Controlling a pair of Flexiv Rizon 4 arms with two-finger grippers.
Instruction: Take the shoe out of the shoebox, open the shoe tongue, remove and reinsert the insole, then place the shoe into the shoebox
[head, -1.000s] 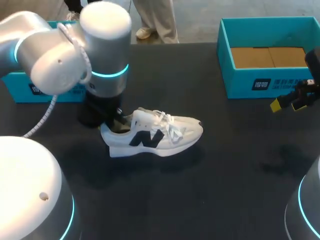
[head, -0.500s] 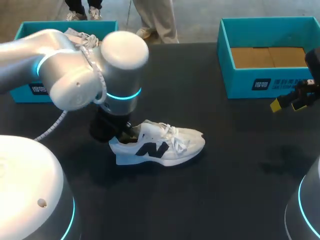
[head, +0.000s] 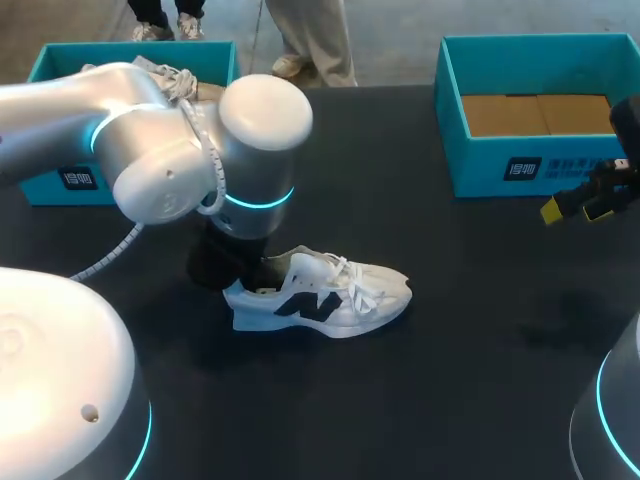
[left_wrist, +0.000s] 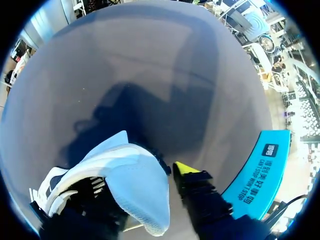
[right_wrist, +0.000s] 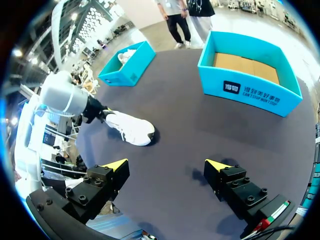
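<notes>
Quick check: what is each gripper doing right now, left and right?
Left gripper: closed on the heel of the shoe.
Right gripper: open, holding nothing.

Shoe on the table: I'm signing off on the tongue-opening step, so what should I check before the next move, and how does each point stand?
1. Shoe out of its box, upright on its sole on the table: ok.
2. Left gripper holding the heel, which sits between its fingers: ok.
3. Right gripper open and empty: ok.
4. Right gripper close to the shoe: not ok; it hangs off by the right shoebox.
5. Laces slack enough to spread the shoe open: cannot tell.
6. That shoebox empty for the return: ok.
</notes>
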